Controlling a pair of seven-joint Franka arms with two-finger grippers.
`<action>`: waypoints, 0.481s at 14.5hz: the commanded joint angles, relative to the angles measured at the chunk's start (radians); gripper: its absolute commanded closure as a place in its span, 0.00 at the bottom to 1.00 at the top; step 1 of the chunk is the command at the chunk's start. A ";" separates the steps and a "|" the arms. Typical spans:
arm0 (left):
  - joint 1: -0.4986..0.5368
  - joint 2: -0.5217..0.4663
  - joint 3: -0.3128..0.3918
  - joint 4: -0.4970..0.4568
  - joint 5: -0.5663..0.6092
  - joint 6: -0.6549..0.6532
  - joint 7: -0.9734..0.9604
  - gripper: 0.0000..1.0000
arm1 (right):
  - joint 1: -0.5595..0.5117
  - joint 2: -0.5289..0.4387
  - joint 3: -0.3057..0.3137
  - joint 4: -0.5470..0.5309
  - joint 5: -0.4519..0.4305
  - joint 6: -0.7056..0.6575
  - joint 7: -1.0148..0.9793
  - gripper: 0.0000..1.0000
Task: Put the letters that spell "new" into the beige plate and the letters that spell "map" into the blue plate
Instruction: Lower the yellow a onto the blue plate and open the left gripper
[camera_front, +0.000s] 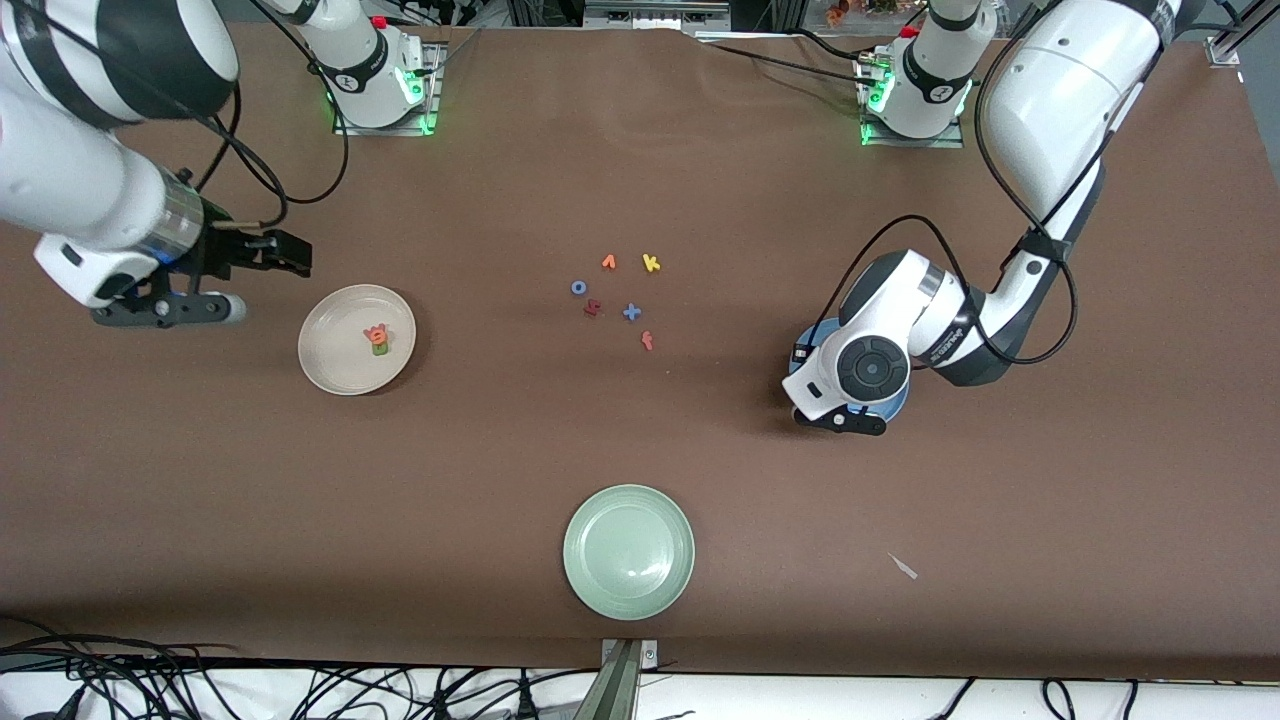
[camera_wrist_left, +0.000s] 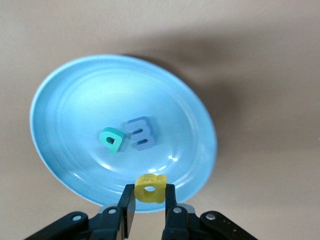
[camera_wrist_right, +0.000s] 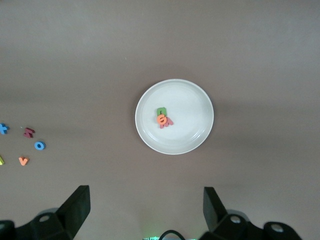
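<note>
My left gripper (camera_wrist_left: 150, 199) is shut on the yellow a (camera_wrist_left: 150, 188) and holds it over the near rim of the blue plate (camera_wrist_left: 70, 95). The teal p (camera_wrist_left: 111, 140) and the blue m (camera_wrist_left: 140, 133) lie side by side in the middle of that plate. In the front view the left arm's hand covers most of the blue plate (camera_front: 897, 407). The beige plate (camera_front: 335, 350) holds the green n (camera_wrist_right: 161, 111), orange e (camera_wrist_right: 162, 119) and salmon-pink w (camera_wrist_right: 168, 123), bunched together. My right gripper (camera_wrist_right: 146, 194) hangs open and empty above the table beside the beige plate (camera_wrist_right: 192, 100).
Several loose letters lie mid-table: a yellow k (camera_front: 651, 263), a blue x (camera_front: 631, 312), a dark red s (camera_front: 592, 308), a red f (camera_front: 647, 340), a blue o (camera_front: 579, 287) and an orange one (camera_front: 608, 262). A pale green plate (camera_front: 628, 551) sits nearest the front camera.
</note>
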 joint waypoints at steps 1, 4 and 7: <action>-0.005 0.011 0.002 -0.010 0.027 0.008 0.014 0.85 | -0.041 -0.104 0.021 -0.068 -0.016 0.009 -0.018 0.00; -0.001 0.002 0.000 -0.001 0.015 0.001 0.017 0.00 | -0.076 -0.144 0.025 -0.097 -0.020 -0.025 -0.020 0.00; 0.025 -0.064 -0.009 0.009 0.008 -0.004 0.021 0.00 | -0.131 -0.158 0.044 -0.096 -0.035 -0.010 -0.012 0.00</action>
